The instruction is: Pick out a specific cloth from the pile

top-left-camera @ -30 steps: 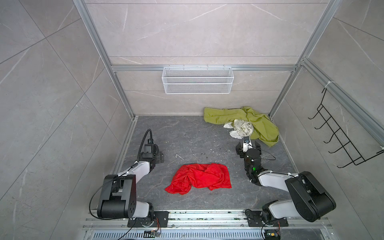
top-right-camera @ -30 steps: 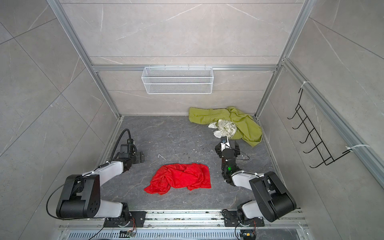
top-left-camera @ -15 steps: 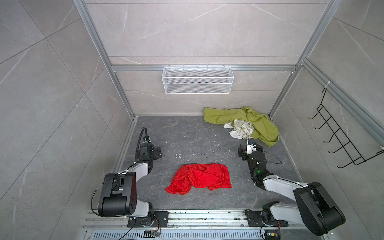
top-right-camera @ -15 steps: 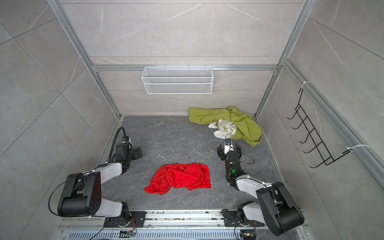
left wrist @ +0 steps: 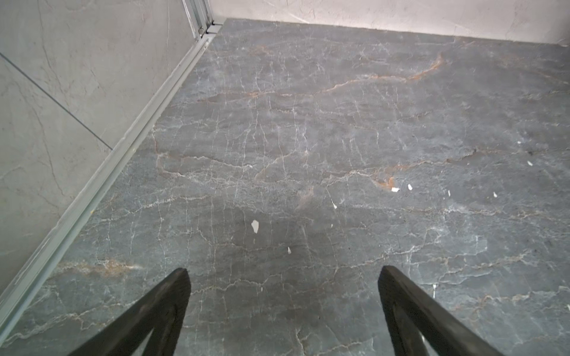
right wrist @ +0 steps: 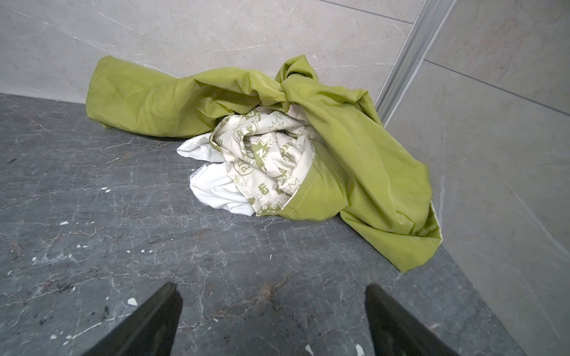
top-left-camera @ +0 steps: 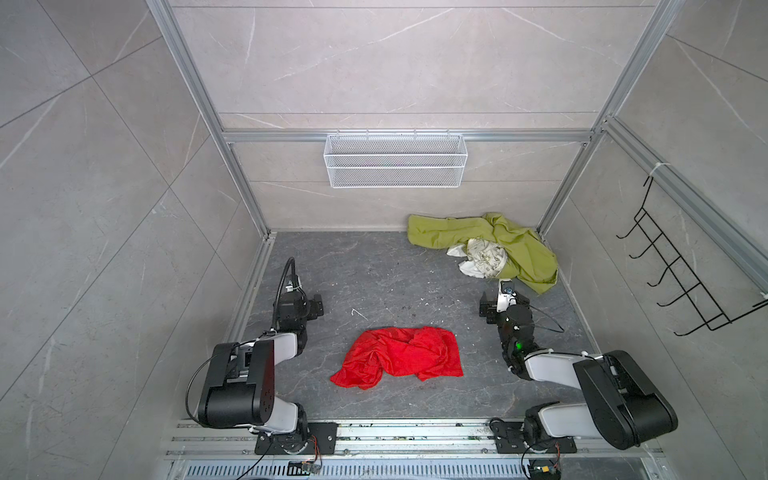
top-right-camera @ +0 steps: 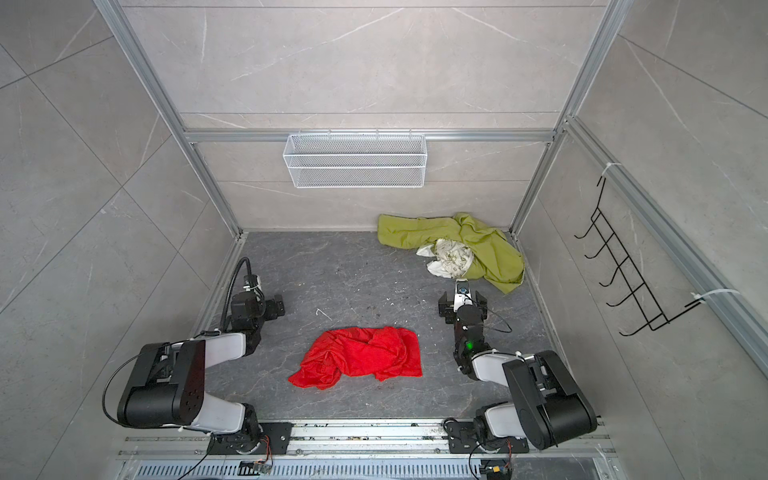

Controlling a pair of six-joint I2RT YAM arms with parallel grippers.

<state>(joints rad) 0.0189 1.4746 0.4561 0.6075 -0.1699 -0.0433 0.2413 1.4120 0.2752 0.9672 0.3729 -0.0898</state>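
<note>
Red cloth [top-left-camera: 399, 355] lies unmoved at lower centre in both top views, well apart from the pile [top-left-camera: 498, 245] at upper right. Right arm has drawn slightly rightward; left gripper [left wrist: 284, 270] and right gripper [right wrist: 271, 287] stand spread and empty. Judgement: cloth is already separated.

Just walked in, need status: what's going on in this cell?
Nothing is held. The red cloth lies crumpled on the tabletop, front centre, apart from the olive-green cloth and white printed cloth heaped in the far right corner. The left tool is open over bare surface; the right tool is open, facing those two.
</note>
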